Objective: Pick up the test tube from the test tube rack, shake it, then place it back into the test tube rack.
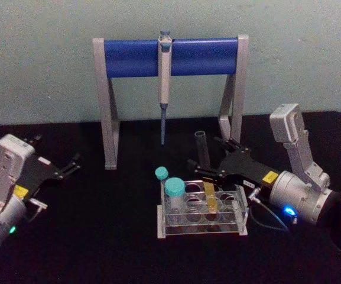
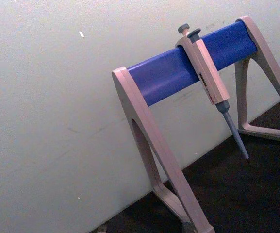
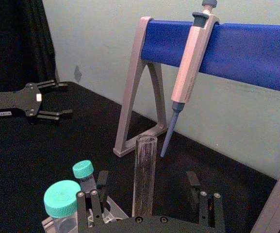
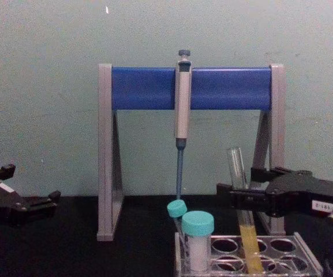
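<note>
The test tube (image 1: 205, 165) stands tilted in a hole of the clear test tube rack (image 1: 161, 220), with yellow liquid in its lower part (image 4: 249, 248). My right gripper (image 1: 209, 158) is open around the tube's upper half, above the rack. In the right wrist view the tube (image 3: 144, 170) rises between the two fingers, with a gap on each side. From the chest, the right gripper (image 4: 239, 183) reaches in from the right at the height of the bare glass (image 4: 235, 164). My left gripper (image 1: 73, 163) is open, parked low at the table's left.
Two teal-capped vials (image 1: 174, 188) (image 1: 161, 173) stand at the rack's left end, close to the tube. Behind the rack is a grey-and-blue pipette stand (image 1: 170, 56) with a pipette (image 1: 165, 77) hanging tip down. The black table (image 1: 99, 236) lies open between the arms.
</note>
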Available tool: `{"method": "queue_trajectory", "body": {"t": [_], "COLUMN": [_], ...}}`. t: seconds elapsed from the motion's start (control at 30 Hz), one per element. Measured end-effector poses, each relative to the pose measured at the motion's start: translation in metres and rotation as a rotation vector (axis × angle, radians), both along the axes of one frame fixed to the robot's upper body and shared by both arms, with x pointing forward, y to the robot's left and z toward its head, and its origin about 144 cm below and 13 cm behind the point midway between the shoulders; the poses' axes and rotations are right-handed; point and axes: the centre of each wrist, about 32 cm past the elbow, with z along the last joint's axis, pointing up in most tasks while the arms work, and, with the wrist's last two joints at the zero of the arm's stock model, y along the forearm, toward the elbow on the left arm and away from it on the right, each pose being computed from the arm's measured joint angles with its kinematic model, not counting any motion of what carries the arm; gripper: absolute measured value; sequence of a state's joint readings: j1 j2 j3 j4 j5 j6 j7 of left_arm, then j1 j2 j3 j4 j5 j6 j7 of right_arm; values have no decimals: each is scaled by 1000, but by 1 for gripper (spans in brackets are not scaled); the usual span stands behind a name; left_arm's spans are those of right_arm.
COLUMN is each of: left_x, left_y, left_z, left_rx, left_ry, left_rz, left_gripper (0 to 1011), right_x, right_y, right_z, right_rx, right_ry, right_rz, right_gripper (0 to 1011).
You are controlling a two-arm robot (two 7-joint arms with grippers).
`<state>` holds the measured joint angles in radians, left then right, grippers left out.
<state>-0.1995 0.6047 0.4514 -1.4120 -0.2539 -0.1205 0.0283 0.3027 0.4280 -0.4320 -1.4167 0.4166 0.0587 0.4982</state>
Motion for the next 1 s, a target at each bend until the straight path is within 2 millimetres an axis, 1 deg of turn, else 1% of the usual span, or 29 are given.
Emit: {"method": "queue_trajectory", "body": {"t": [0.1,0.3,0.4,0.43,0.47,0.5,0.6,0.63,0.83,0.87,0.93,1.0], "left_x": [0,0,0,0,0,0,0,0,0,0,0,0], "left_y": [0,0,0,0,0,0,0,0,0,0,0,0], "left_z": [0,0,0,0,0,0,0,0,0,0,0,0], "left_rx": [0,0,0,0,0,0,0,0,0,0,0,0], "left_ry": [0,0,0,0,0,0,0,0,0,0,0,0], "left_rz": [0,0,0,0,0,0,0,0,0,0,0,0], "left_gripper": [1001,1001,1001,1001,1001,1001,1001,1001,1001,1001,1001,1001], "right_x": [0,0,0,0,0,0,0,0,0,0,0,0], "right_y": [0,0,0,0,0,0,0,0,0,0,0,0], "right_z": [0,0,0,0,0,0,0,0,0,0,0,0], "right_rx": [0,0,-1,-1,-1,-1,-1,-1,-1,-1,-1,-1], "right_ry": [0,-1,-1,-1,-1,-1,-1,-1,-2,-2,-1,-2], "right_rz": [0,0,1,1,0,0,0,0,0,0,0,0], "right_gripper": [997,883,772,772,735,675,618,559,390,328,252,232]}}
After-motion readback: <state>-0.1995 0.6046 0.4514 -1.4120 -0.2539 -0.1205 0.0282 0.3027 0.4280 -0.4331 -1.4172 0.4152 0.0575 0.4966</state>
